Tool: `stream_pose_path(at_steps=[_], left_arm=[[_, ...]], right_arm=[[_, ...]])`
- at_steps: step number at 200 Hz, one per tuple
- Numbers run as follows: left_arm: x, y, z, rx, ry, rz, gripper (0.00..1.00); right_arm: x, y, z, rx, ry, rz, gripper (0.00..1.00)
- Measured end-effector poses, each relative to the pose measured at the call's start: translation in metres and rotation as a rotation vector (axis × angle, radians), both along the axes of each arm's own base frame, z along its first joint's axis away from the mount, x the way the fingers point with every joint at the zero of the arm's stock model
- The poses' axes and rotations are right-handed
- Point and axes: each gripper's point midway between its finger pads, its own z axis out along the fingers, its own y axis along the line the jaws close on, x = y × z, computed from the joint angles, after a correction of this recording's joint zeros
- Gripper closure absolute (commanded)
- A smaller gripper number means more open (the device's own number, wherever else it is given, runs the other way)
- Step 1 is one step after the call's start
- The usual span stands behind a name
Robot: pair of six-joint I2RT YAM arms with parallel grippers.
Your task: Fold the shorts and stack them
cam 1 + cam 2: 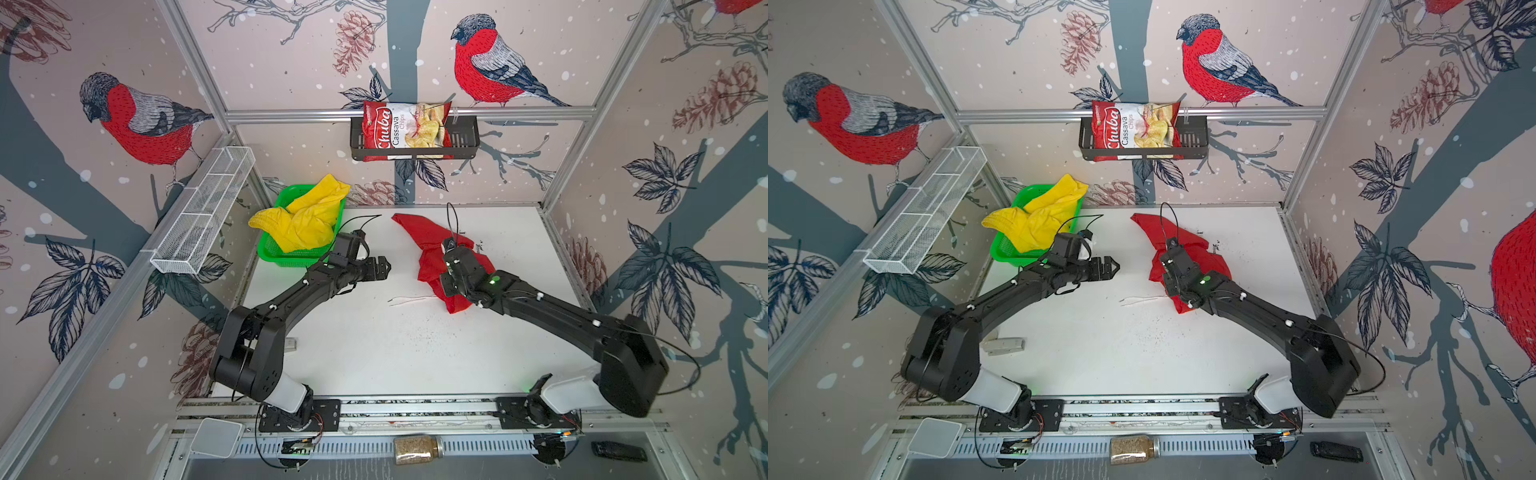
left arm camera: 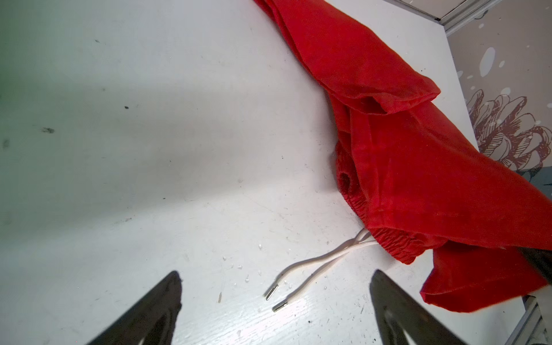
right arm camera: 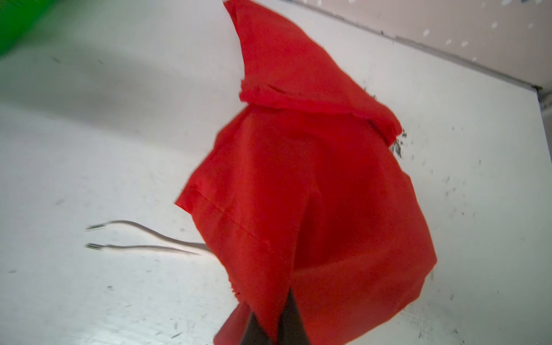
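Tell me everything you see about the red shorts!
The red shorts are plain, soft-looking cloth, crumpled and unfolded. They lie on the white table, right of the middle, one end pointing toward the back wall. A gathered elastic waistband shows, and two white drawstrings with metal tips trail onto the table. The right gripper is shut on a fold of them; the open left gripper is apart.

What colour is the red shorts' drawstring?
A white cord with metal tips on the red cloth shorts; clearest in the left wrist view.
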Motion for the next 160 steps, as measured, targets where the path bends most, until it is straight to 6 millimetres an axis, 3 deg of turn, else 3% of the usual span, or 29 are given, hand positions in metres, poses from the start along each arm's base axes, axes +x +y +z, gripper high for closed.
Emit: stream_pose_path(at_steps=[47, 76, 91, 108, 116, 136, 160], left_arm=[[-0.001, 0.006, 0.026, 0.02, -0.086, -0.004, 0.03], [-0.001, 0.016, 0.049, 0.055, -0.142, 0.023, 0.03], [-0.001, 0.018, 0.064, 0.057, -0.187, 0.023, 0.03], [-0.004, 0.022, 0.068, 0.071, -0.216, 0.021, 0.03], [-0.007, 0.024, 0.066, 0.077, -0.223, 0.016, 0.03], [-0.016, 0.027, 0.051, 0.092, -0.201, 0.008, 0.03], [-0.02, 0.029, 0.043, 0.098, -0.186, 0.006, 0.03]], right_arm=[[-0.003, 0.017, 0.124, 0.262, -0.184, 0.137, 1.0], [0.003, -0.005, 0.198, 0.427, -0.29, 0.17, 0.99], [0.013, -0.025, 0.215, 0.488, -0.313, 0.145, 0.97], [0.03, -0.052, 0.206, 0.514, -0.289, 0.093, 0.92], [0.042, -0.068, 0.192, 0.505, -0.266, 0.045, 0.81], [0.076, -0.119, 0.13, 0.459, -0.152, -0.144, 0.47], [0.099, -0.172, 0.06, 0.32, -0.012, -0.369, 0.3]])
